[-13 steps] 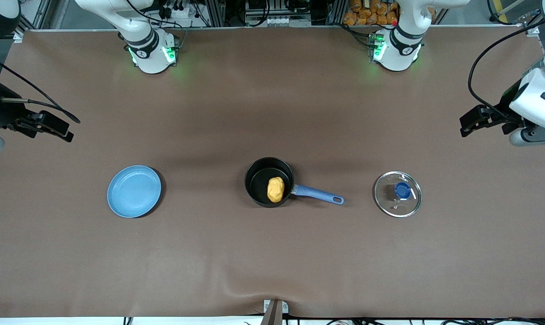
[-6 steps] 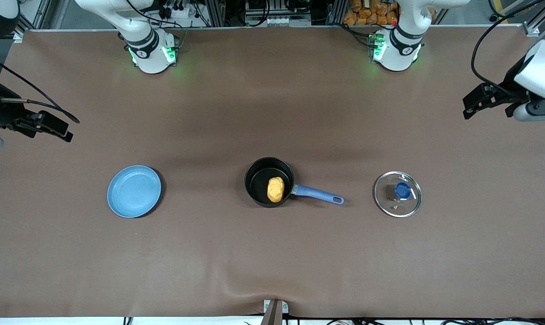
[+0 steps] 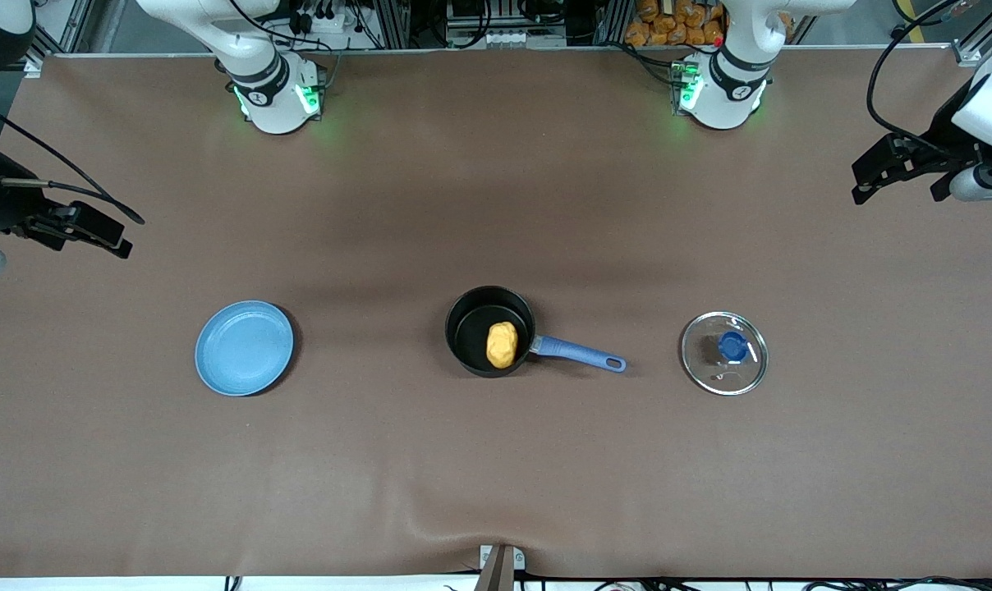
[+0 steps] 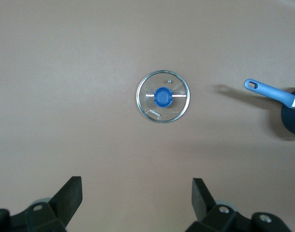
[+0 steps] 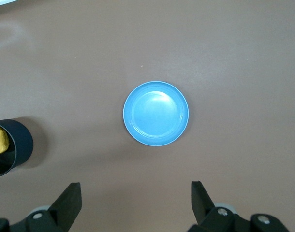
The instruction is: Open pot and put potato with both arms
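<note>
The black pot (image 3: 468, 330) with its long blue handle (image 3: 585, 355) stands open at the table's middle, and the yellow-orange potato (image 3: 502, 344) lies inside it. The pot's edge also shows in the right wrist view (image 5: 14, 145) and the left wrist view (image 4: 290, 118). The glass lid (image 3: 724, 353) with its blue knob lies flat on the table toward the left arm's end; it also shows in the left wrist view (image 4: 163, 96). My left gripper (image 3: 872, 174) is open and empty, high over the table's edge at that end. My right gripper (image 3: 94, 232) is open and empty, high over the right arm's end.
A flat light-blue plate (image 3: 245, 347) lies empty toward the right arm's end, beside the pot; it also shows in the right wrist view (image 5: 156, 114). The brown table cover (image 3: 496, 460) has a small fold at its near edge.
My left gripper has risen and drawn back toward its end of the table, away from the lid. The right arm, pot, potato, lid and plate have not moved.
</note>
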Motion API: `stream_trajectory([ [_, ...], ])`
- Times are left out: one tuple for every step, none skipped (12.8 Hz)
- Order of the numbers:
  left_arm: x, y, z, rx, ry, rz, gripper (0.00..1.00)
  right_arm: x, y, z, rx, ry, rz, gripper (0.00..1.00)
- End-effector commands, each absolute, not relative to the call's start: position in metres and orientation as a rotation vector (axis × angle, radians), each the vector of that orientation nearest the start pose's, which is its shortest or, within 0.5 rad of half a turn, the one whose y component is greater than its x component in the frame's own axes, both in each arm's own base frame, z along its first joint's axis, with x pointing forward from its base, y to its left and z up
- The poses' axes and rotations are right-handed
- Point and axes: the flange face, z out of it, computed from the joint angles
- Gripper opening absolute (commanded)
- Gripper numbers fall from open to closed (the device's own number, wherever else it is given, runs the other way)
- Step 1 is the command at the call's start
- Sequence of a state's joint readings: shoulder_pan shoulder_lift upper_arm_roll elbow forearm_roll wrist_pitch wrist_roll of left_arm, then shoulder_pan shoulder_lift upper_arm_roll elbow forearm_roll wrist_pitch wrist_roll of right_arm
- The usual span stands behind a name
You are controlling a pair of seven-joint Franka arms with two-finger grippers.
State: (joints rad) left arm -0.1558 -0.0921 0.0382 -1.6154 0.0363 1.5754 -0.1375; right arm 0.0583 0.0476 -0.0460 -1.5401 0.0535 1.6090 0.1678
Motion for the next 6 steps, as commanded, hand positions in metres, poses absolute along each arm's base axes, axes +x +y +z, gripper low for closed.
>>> stream_trajectory([
  [0.5184,-0.0538,0.6648,-3.096,-0.016,-0.078,1.00,0.5669,0.0091,0.6192,-3.096,0.239,-0.029,1.00],
  [0.5183,-0.0538,0.6647,-3.096,-0.016,-0.075,1.00,0.5671,0.0091,0.6201,-3.096,0.239,-0.033,1.00],
  [0.5185,-0.0538,0.6643,-3.095,-0.019,-0.071,1.00,0.5671,0.0091,0.6201,-3.096,0.239,-0.033,1.00],
  [0.5168,-0.0539,0.6643,-3.097,-0.019,-0.051,1.00,0.5671,0.0100,0.6201,-3.096,0.237,-0.033,1.00],
  [0.5166,-0.0542,0.6642,-3.100,-0.019,-0.048,1.00,0.5669,0.0100,0.6200,-3.096,0.237,-0.031,1.00],
  [0.5166,-0.0542,0.6649,-3.100,-0.019,-0.051,1.00,0.5671,0.0100,0.6201,-3.096,0.237,-0.033,1.00],
])
